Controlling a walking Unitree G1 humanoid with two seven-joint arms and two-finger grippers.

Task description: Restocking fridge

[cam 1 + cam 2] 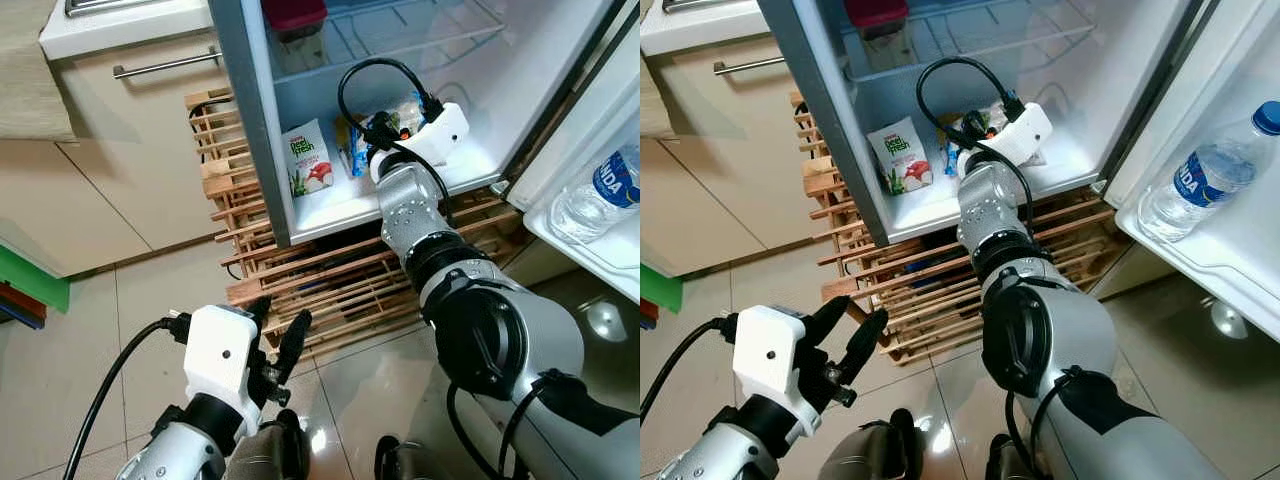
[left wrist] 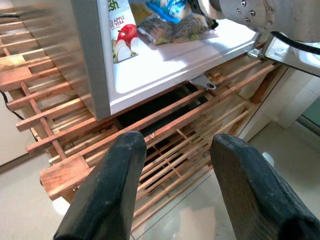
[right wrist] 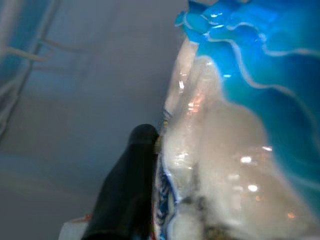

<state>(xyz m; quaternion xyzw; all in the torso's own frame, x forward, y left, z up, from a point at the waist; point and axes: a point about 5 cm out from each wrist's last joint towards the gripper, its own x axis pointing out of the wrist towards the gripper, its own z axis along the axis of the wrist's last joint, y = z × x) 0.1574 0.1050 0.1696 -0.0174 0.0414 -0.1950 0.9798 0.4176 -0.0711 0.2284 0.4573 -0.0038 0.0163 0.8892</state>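
Observation:
My right arm reaches into the open fridge (image 1: pixel 250 120), down at its bottom shelf. There my right gripper (image 1: pixel 368 138) is shut on a blue and white snack packet (image 3: pixel 225 125), with one black finger (image 3: pixel 127 195) pressed against the packet's side. The packet (image 1: pixel 953 156) is down on the shelf floor, beside other snack bags. A white and green aloe vera pouch (image 1: pixel 307 158) stands to its left on the same shelf. Low over the tiled floor, my left gripper (image 1: pixel 278 325) is open and holds nothing; it faces the wooden pallet (image 2: pixel 75 165) under the fridge.
A water bottle (image 1: pixel 1205 175) lies in the fridge door shelf (image 1: pixel 1240 260) on the right. A red-lidded container (image 1: pixel 295 25) sits on the wire shelf above. Cream kitchen cabinets (image 1: pixel 150 150) stand to the left. The tiled floor (image 1: pixel 60 360) lies open before the pallet.

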